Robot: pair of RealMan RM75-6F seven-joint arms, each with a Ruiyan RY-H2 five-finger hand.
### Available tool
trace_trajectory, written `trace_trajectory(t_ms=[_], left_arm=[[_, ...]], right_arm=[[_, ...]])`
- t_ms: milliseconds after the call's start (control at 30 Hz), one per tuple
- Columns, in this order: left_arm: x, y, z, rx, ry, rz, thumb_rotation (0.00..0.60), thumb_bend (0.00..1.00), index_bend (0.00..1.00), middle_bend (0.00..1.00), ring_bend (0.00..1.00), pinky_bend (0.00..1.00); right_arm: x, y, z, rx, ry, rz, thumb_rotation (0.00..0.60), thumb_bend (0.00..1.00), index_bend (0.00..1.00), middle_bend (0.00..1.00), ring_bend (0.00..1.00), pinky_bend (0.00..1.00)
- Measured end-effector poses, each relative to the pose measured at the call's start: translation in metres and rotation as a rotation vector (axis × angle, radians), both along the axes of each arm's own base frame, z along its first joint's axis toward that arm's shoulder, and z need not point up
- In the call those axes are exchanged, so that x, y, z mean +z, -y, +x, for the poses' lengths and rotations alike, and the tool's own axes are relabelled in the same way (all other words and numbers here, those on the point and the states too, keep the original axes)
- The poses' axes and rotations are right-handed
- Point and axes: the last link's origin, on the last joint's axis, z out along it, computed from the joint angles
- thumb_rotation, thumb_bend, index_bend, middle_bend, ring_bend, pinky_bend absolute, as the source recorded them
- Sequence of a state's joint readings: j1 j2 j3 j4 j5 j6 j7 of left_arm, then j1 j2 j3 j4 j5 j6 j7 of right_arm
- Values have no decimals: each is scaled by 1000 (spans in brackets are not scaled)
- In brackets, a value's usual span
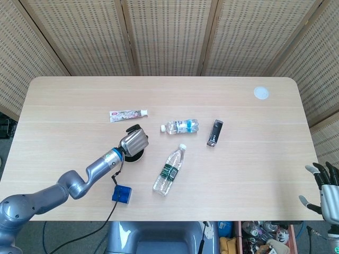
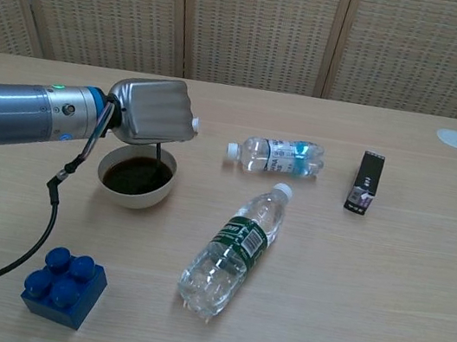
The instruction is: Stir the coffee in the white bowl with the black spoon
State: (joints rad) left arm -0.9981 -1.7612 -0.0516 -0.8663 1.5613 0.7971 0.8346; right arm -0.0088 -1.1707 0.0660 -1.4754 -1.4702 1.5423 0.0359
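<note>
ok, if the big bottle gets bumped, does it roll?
Probably. The big bottle lies on its side on the table, round-bodied, with nothing against it. It looks clear and near empty, so likely light and easy to send rolling. Cap's on; spilling seems unlikely.

From the chest camera I see my left hand [image 2: 155, 111] hanging over the far rim of the white bowl [image 2: 136, 178], its silver back toward me. A thin black spoon [image 2: 155, 157] handle drops from under it into the dark coffee [image 2: 135, 175]; I cannot see the fingers on it. A blue block [image 2: 64, 287] sits near the table's front edge. Two clear bottles lie flat: the larger bottle [image 2: 233, 248] right of the bowl, the smaller bottle [image 2: 279, 156] beyond it. A black box [image 2: 364, 183] stands farther right.
</note>
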Motion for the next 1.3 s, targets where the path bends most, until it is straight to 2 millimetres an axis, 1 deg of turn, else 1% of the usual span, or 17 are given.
trace_trajectory(t_ms=[200, 367, 533, 633, 800, 900, 1067, 1300], left_arm=[[4, -8, -6, 25, 1, 33, 600, 463, 662, 793, 723, 732], [11, -3, -16, 40, 4, 22, 600, 462, 662, 793, 722, 732], [17, 4, -21, 51, 21, 1, 600, 462, 662, 793, 722, 732], [17, 10, -20, 51, 28, -20, 600, 462, 662, 793, 723, 732], [9, 18, -14, 56, 30, -59, 600, 462, 662, 793, 722, 732], [3, 19, -6, 56, 44, -65, 600, 462, 662, 793, 723, 732], [-3, 14, 3, 44, 49, -47, 600, 463, 662, 793, 723, 732], [-3, 5, 3, 49, 49, -8, 600, 463, 662, 793, 722, 732]], right_arm=[[0, 0, 0, -1, -2, 3, 600, 256, 251, 244, 72, 142], [0, 1, 0, 1, -1, 5, 600, 256, 251, 244, 72, 142], [-1, 2, 0, 5, -1, 7, 600, 256, 251, 245, 72, 142], [-1, 2, 0, 6, -1, 6, 600, 256, 251, 244, 72, 142], [-2, 1, -1, 4, 5, 9, 600, 256, 251, 244, 72, 142], [-2, 0, -2, -1, 5, 8, 600, 256, 251, 245, 72, 142], [-1, -2, -3, -4, 7, 3, 600, 256, 251, 245, 72, 142], [0, -4, -5, -14, 9, -2, 600, 256, 251, 245, 72, 142]])
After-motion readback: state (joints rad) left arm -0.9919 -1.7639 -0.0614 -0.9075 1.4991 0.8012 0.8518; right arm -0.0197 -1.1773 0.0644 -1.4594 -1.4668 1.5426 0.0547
